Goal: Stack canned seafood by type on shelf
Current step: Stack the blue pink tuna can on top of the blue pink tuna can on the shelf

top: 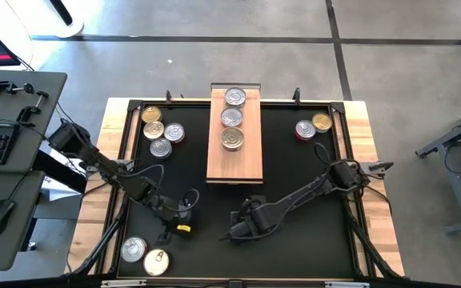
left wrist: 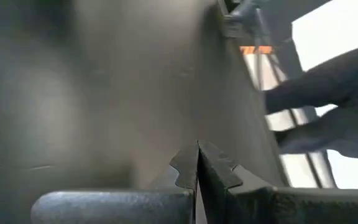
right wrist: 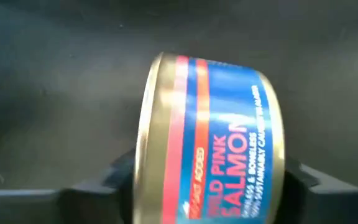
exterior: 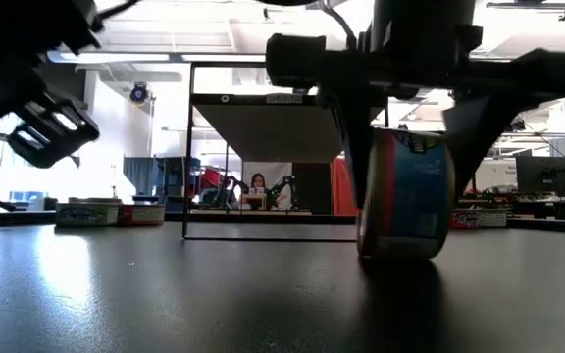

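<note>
Three tins (top: 231, 118) lie in a row on the shelf (top: 234, 164), the light-wood plank that runs from the far edge of the worktop (top: 368, 208) toward its middle; two show silver lids, and the one nearest the middle a gold lid. To the left of the plank, near the far corner of the black mat (top: 294, 172), four more tins (top: 161, 130) sit in a tight cluster, some gold-lidded and some silver. Two tins (top: 313, 126) stand touching each other near the far right corner, one silver with a red side and one gold. Two further tins (top: 145, 255) rest at the near left edge, one silver and one gold. An eleventh, a salmon tin (right wrist: 210, 140) with a blue and red label, stands on its edge on the mat near the front centre. The right hand (exterior: 410, 181) straddles this tin from above, one finger on each flat face, partly open; whether the fingers actually press on the tin or stand just clear of it is hard to judge, since the low view shows them close along its sides and the wrist view hides the contact. The left hand (top: 181, 214) hovers low over the mat to the left of the right one, its fingers (left wrist: 219, 168) pressed together and holding nothing.
</note>
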